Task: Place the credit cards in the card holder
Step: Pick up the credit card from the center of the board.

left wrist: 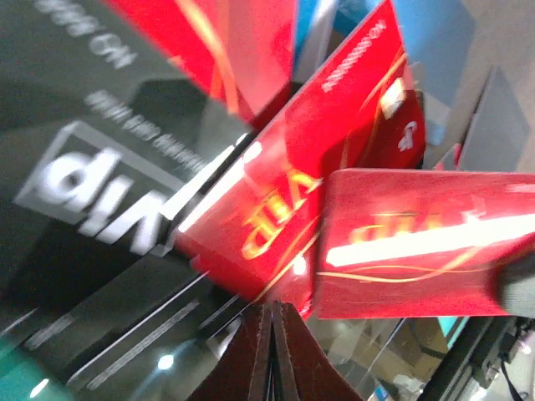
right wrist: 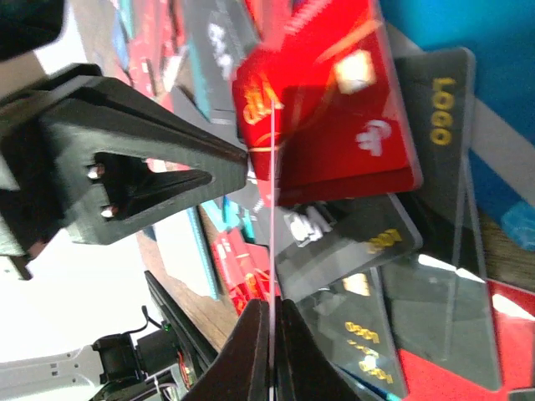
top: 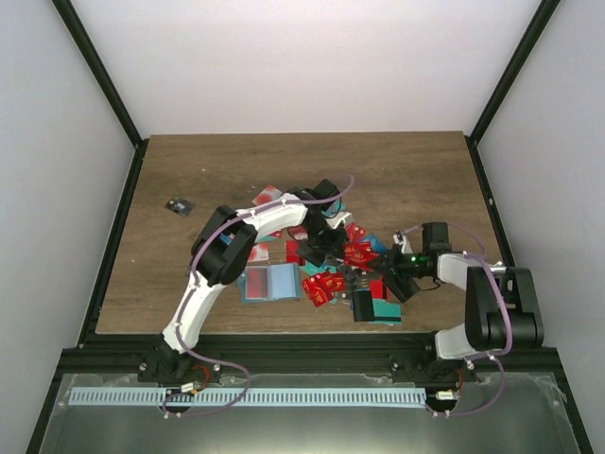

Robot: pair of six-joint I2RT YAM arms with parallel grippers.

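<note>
The card holder (top: 281, 282) lies open and flat on the table (top: 397, 180), its right half bare blue. Its left half shows red, which may be a card already seated, though that is too small to confirm. Just to its right the credit cards (top: 326, 286) lie in a loose overlapping heap, mostly red with some teal, and dark cards (right wrist: 435, 134) are mixed in among them. Judging by that heap, nearly all of the job is left. Both arms work over the heap, right of the holder. The right gripper (right wrist: 272, 313) has its fingers pressed onto a thin edge-on card (right wrist: 273, 217) standing up out of the pile. The left gripper (left wrist: 272, 313) has its jaws together just above red cards, and I cannot tell whether anything thin sits between them. The lifted card must next travel left to the holder's pocket.
</note>
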